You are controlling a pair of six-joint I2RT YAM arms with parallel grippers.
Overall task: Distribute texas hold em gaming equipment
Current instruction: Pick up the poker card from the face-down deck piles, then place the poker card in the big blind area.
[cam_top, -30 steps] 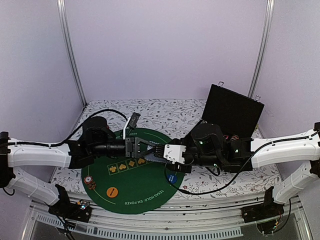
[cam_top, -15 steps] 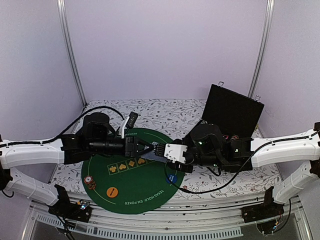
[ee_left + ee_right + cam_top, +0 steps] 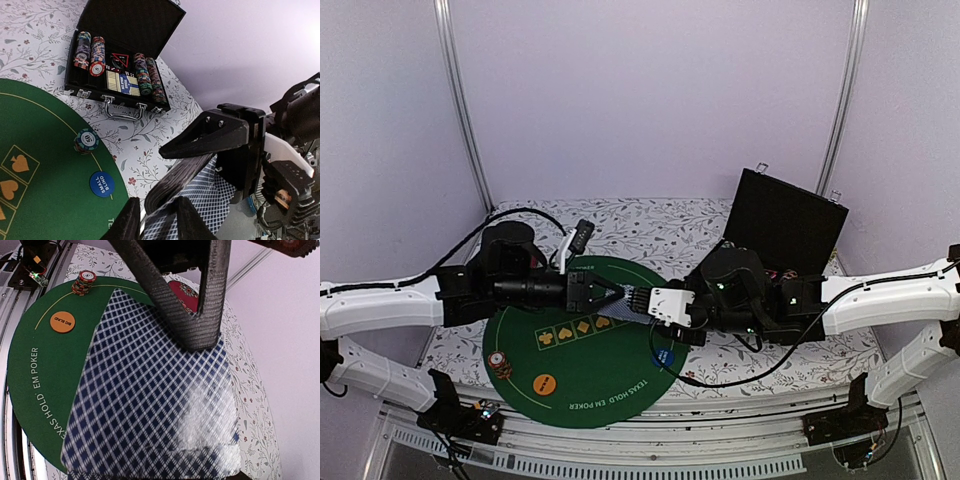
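Above the round green felt poker mat [image 3: 585, 345], the two arms are meeting over its middle. Only the right claw [image 3: 632, 300] is pinching the blue-and-white diamond-patterned playing card [image 3: 155, 400], and the left claw's fingertips are over its patterned face, so the card is held in the air by the right claw alone; whether more than one card is in the pinch cannot be told. On the mat, a small stack of striped poker chips [image 3: 499, 364] is sitting at the left rim beside an orange round button [image 3: 546, 383], and a blue round button [image 3: 664, 355] is lying near the right rim. An open black case [image 3: 122, 55] holding chip rows is standing on the floral table [image 3: 650, 225] to the right.
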